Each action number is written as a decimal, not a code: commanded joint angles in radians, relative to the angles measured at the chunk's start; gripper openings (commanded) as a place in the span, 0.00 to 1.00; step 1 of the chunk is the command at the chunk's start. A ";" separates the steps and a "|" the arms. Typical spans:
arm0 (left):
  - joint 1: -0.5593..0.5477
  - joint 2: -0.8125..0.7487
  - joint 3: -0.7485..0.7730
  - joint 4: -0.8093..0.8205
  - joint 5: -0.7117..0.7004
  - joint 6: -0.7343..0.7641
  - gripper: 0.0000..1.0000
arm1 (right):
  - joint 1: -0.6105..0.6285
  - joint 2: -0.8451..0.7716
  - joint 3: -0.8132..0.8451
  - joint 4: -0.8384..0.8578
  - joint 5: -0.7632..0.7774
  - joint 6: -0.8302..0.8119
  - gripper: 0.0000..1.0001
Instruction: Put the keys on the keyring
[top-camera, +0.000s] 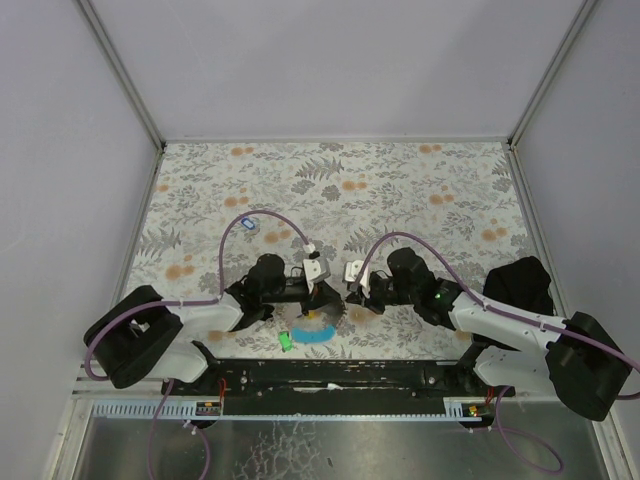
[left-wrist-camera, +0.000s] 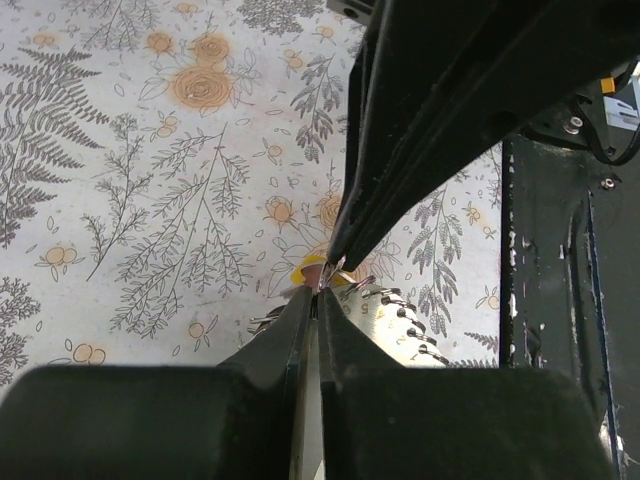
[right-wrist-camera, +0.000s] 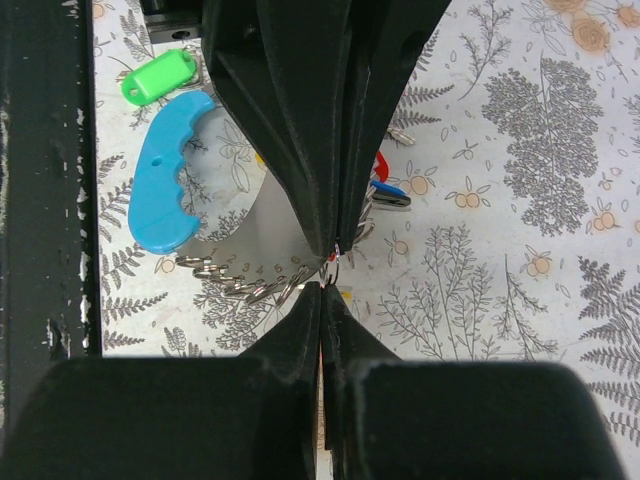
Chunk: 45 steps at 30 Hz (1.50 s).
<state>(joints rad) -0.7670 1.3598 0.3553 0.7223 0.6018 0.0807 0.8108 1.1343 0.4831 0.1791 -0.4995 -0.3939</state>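
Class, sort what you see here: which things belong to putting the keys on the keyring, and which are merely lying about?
Belongs to the job: keyring with light-blue strap; red-capped key; blue-capped key; yellow-capped key; green piece, probably a key cap; left gripper and right gripper, both shut.

Just lying about: floral cloth; purple cables; black rail.

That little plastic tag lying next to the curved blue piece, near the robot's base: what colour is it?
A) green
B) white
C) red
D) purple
A: in the right wrist view the tag just beside the blue curved strap is bright green, and the top view shows the same.
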 joint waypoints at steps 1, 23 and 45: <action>-0.003 0.013 0.057 -0.006 -0.076 -0.046 0.00 | 0.023 -0.007 0.056 -0.020 -0.005 -0.015 0.00; 0.031 -0.016 0.062 -0.029 -0.154 -0.203 0.00 | 0.051 0.016 0.078 -0.078 0.071 -0.036 0.00; 0.033 0.007 -0.092 0.438 -0.408 -0.490 0.00 | 0.051 0.008 0.063 0.052 0.159 0.063 0.00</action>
<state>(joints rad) -0.7506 1.3499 0.2695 0.9371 0.3305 -0.3542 0.8440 1.1576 0.5247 0.2134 -0.3542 -0.3645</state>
